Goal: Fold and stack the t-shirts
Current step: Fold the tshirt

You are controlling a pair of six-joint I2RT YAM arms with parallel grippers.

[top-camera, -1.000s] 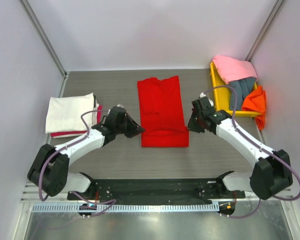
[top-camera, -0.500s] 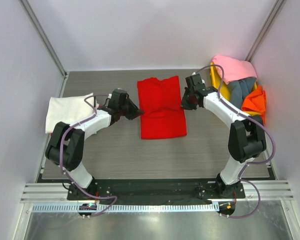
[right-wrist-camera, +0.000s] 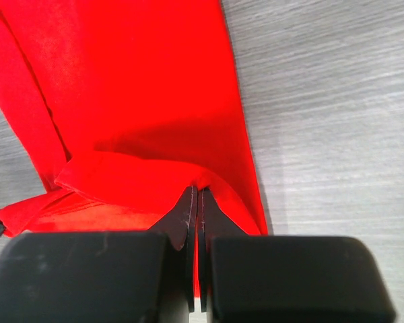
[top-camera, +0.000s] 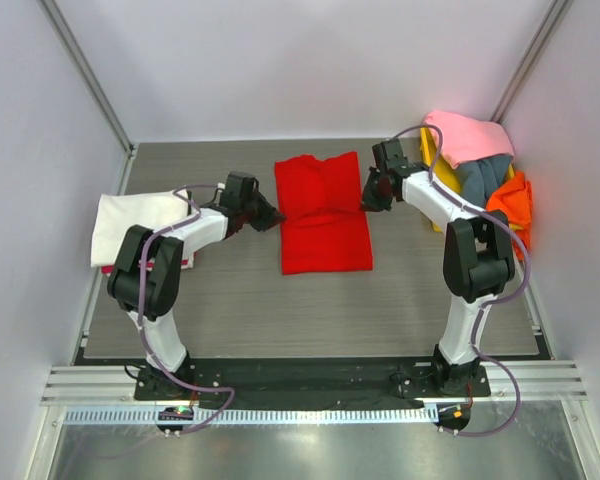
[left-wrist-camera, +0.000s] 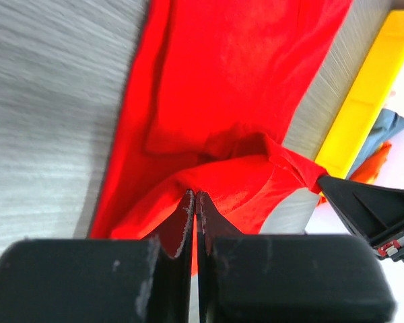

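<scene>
A bright red t-shirt (top-camera: pixel 324 220) lies in the middle of the table, with its near part lifted and doubled over towards the far end. My left gripper (top-camera: pixel 274 217) is shut on the shirt's left edge and my right gripper (top-camera: pixel 367 202) is shut on its right edge. In the left wrist view the jaws (left-wrist-camera: pixel 194 195) pinch a raised fold of red cloth (left-wrist-camera: pixel 236 87). The right wrist view has the same grip (right-wrist-camera: pixel 197 192) on red cloth (right-wrist-camera: pixel 135 87). A folded cream-white t-shirt (top-camera: pixel 125 220) lies at the left, partly behind my left arm.
A yellow tray (top-camera: pixel 433 165) at the far right holds a pink shirt (top-camera: pixel 468 135), a grey-blue one (top-camera: pixel 485 178) and an orange one (top-camera: pixel 510 203). A dark pink edge (top-camera: pixel 115 268) shows under the cream-white shirt. Walls close off the table's left, far and right sides.
Both grippers have carried the red shirt's near hem away from the arm bases towards the far end. The shirt now covers a shorter stretch of table.
</scene>
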